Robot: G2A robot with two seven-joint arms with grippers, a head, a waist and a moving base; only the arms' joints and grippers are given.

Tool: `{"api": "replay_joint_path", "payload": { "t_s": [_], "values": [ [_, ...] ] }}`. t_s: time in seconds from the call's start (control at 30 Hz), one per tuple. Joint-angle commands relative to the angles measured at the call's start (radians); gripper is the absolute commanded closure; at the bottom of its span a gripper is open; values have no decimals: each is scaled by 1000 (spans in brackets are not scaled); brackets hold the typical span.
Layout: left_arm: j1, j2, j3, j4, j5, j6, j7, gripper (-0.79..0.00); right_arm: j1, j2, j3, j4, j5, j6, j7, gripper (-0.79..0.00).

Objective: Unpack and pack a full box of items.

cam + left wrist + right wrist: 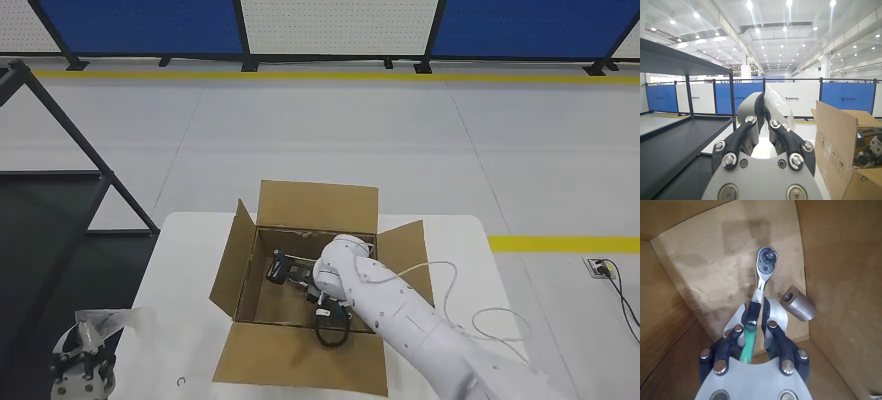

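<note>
An open cardboard box (243,262) stands in the middle of the white table (180,300). My right gripper (755,306) is down inside it, open around the black-and-green handle of a ratchet wrench (766,262) whose chrome head points away over the box floor. A short metal cylinder (798,306) lies beside the gripper against the box wall. In the top view the right gripper (283,271) sits in the left part of the box. My left gripper (763,100) is held off the table's front left corner, shut on a clear plastic bag (778,108). From above, the left gripper (88,350) and the bag (115,322) are at the lower left.
A black metal shelf rack (677,132) stands close to the left of the table, next to the left gripper. The box's four flaps (300,360) are folded outward. A white cable (480,320) trails from the right arm. Blue and white fence panels (340,25) close off the back.
</note>
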Motion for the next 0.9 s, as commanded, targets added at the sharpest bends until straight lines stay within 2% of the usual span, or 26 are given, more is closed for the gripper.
{"api": "replay_joint_path", "payload": {
  "t_s": [0.0, 0.17, 0.27, 0.47, 0.53, 0.57, 0.6, 0.67, 0.7, 0.77, 0.87],
  "values": [
    [-1, 0, 1, 0, 2, -3, 0, 0, 6, -8, 2, 23, 2, -5, -5, -231],
    [-6, -1, 6, 2, 10, -8, -8, 0, 19, -19, 20, 61, 14, -9, -33, -252],
    [-11, -1, 9, 4, 15, -13, -12, 0, 33, -10, 53, 70, 42, -30, -76, -268],
    [-33, -1, 33, 7, 42, -24, -35, 0, 37, 44, 127, 9, 62, -87, -136, -286],
    [-41, -1, 45, 6, 53, -26, -43, 0, 26, 73, 161, -43, 62, -97, -144, -332],
    [-45, -1, 51, 4, 58, -28, -46, 0, 16, 91, 182, -78, 63, -104, -145, -363],
    [-48, -1, 57, 3, 63, -28, -50, 0, 4, 110, 205, -120, 61, -111, -141, -508],
    [-55, -1, 68, 0, 73, -28, -55, 0, -35, 155, 264, -234, 55, -118, -129, -634],
    [-58, -2, 72, 0, 77, -28, -56, 0, -65, 181, 302, -305, 49, -121, -114, -662],
    [-64, -2, 80, 1, 81, -26, -58, 0, -151, 237, 395, -487, 35, -122, -68, -770],
    [-69, -2, 87, 2, 87, -26, -62, 0, -339, 315, 565, -827, 22, -119, 43, -785]
  ]
}}
